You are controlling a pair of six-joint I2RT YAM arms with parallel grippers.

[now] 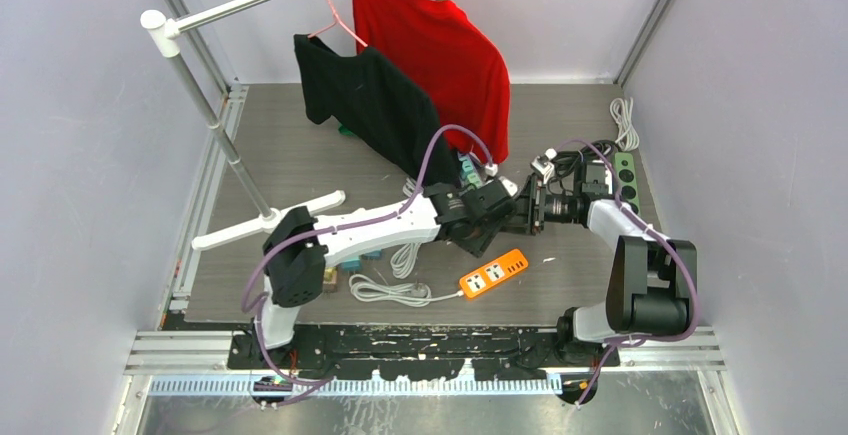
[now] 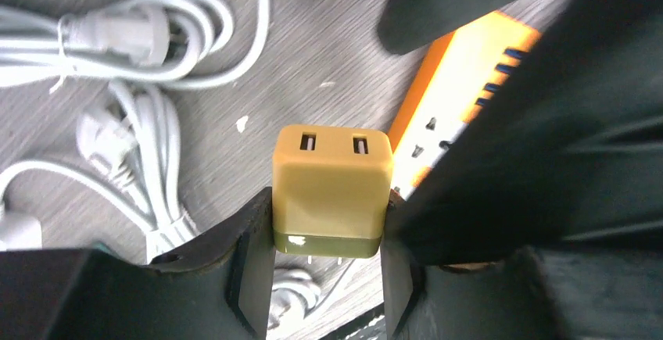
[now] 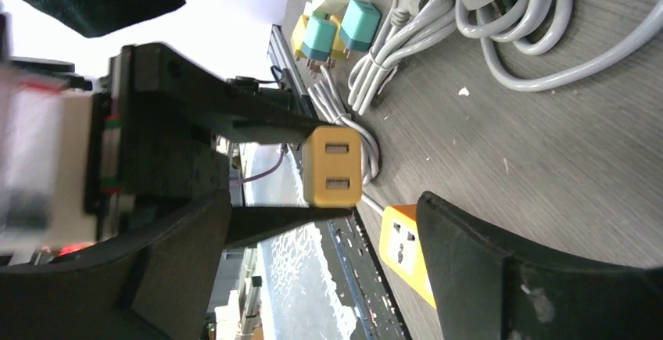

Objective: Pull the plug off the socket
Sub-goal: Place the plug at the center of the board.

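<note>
Woodgrain tabletop (image 2: 328,43); boxy yellow plug (image 2: 331,184) (glossy) in left jaws.

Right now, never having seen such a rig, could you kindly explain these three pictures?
Two robot arms are bolted at the near edge of a table. The wide picture looks down from above; the other two come from cameras on each wrist. The left gripper pinches a yellow adapter in the air, in no socket; the right gripper stands open, facing it. On the table lie an orange power strip, white cables and a green strip; a red shirt and a black shirt hang behind.
</note>
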